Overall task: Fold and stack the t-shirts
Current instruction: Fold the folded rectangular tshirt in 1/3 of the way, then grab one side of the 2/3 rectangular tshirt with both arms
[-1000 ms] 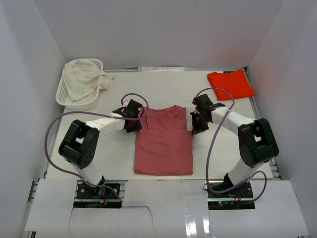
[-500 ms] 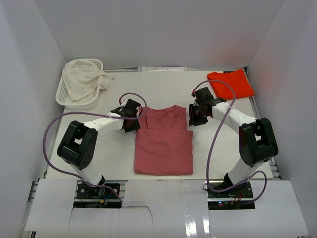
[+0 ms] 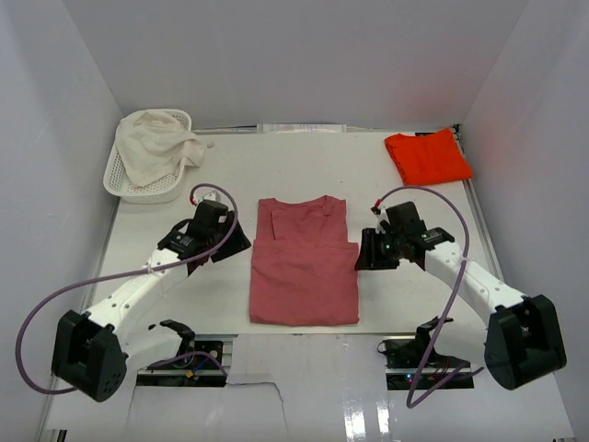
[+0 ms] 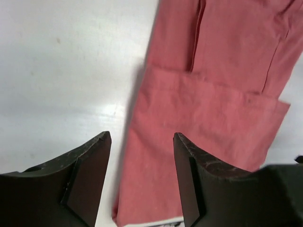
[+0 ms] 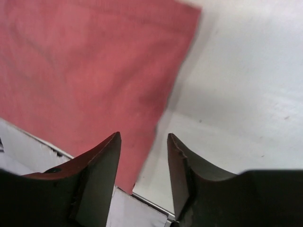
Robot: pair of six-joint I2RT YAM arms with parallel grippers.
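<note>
Far to the left claw's left, a basket (image 3: 115, 181) holds a white cloth (image 3: 152, 147). The left claw (image 4: 142, 136) hangs spread and empty at the rose shirt's (image 3: 304, 276) left edge. The shirt lies flat between the claws, sides folded in. The right claw (image 5: 143, 136), also spread and empty, mirrors it at the right edge, probably so both can lift matching edges. Well beyond it, the orange shirt (image 3: 428, 157) lies folded, likely awaiting stacking.

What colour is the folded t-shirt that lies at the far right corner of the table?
The t-shirt is plain bright orange-red; the top external view shows it best.
</note>
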